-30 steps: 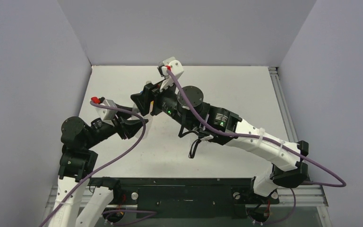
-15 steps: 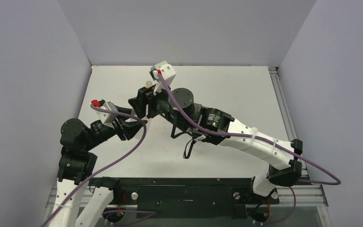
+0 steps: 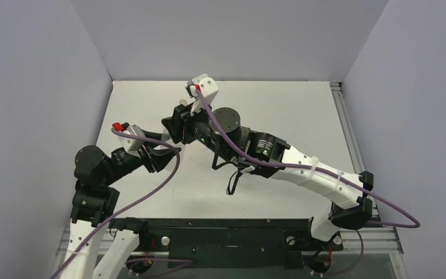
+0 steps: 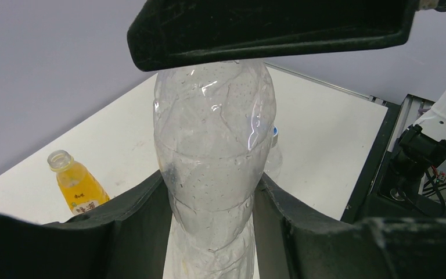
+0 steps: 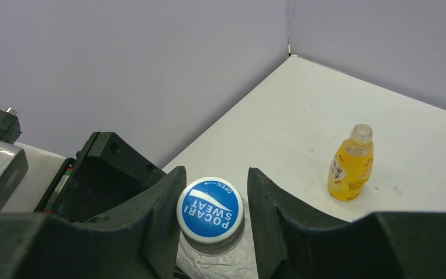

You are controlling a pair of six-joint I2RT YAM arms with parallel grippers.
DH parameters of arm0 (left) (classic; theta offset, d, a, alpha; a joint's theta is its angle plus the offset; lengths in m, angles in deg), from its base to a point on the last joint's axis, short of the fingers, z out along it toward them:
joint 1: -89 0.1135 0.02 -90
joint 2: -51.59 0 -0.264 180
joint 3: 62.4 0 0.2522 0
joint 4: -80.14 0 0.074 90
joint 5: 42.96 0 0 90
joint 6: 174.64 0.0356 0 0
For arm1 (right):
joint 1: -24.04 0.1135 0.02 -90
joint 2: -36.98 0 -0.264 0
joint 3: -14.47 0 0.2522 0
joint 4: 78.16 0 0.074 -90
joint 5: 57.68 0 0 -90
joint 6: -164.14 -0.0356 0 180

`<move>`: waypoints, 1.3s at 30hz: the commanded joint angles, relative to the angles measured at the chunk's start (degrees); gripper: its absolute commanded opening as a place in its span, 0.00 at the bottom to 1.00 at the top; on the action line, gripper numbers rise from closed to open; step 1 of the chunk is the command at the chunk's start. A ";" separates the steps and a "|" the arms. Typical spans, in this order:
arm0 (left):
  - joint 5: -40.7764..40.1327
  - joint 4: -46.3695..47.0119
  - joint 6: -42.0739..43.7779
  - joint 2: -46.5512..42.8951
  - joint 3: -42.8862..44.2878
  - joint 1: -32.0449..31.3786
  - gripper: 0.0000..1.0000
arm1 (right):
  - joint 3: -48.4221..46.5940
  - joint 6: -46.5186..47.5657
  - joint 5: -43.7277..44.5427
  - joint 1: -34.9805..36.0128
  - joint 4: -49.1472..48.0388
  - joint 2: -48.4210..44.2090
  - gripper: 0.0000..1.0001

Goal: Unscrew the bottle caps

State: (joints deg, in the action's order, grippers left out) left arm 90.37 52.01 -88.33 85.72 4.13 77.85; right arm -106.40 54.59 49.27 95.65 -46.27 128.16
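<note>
My left gripper (image 4: 209, 195) is shut on the lower body of a clear, crinkled bottle (image 4: 212, 116) and holds it upright. Its white cap with a blue top (image 5: 210, 210) shows in the right wrist view. My right gripper (image 5: 215, 192) is open and straddles this cap from the side; the left finger (image 5: 159, 203) is at the cap's edge, and a thin gap shows beside the right finger. In the top view both grippers meet at the table's left middle, the left gripper (image 3: 164, 152) below the right gripper (image 3: 174, 125), and the arms hide the bottle.
A yellow-orange bottle (image 5: 351, 165) stands with its neck open and no cap, also seen in the left wrist view (image 4: 76, 187). Another clear bottle (image 4: 274, 156) with a blue-topped cap stands behind the held one. Grey walls enclose the white table (image 3: 279, 110).
My right arm has moved slightly, keeping its gripper over the bottle held by the left gripper. The left arm has shifted only slightly.
</note>
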 commanded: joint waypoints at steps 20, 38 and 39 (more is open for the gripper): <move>-0.50 1.98 -0.19 0.42 -0.21 -0.27 0.00 | -0.82 1.86 1.14 -0.60 0.43 -4.27 0.48; -0.53 2.08 0.16 0.70 0.06 -0.36 0.00 | -2.04 0.34 -1.73 -0.60 -0.59 -1.75 0.46; -0.53 2.03 0.16 0.62 -0.06 -0.33 0.00 | -1.81 0.36 -1.69 -0.66 -0.66 -1.81 0.45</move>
State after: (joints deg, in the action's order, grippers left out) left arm 90.33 52.03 -88.41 86.57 3.83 77.78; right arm -106.69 55.47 48.31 95.22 -45.35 126.50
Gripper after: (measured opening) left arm 0.435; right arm 0.463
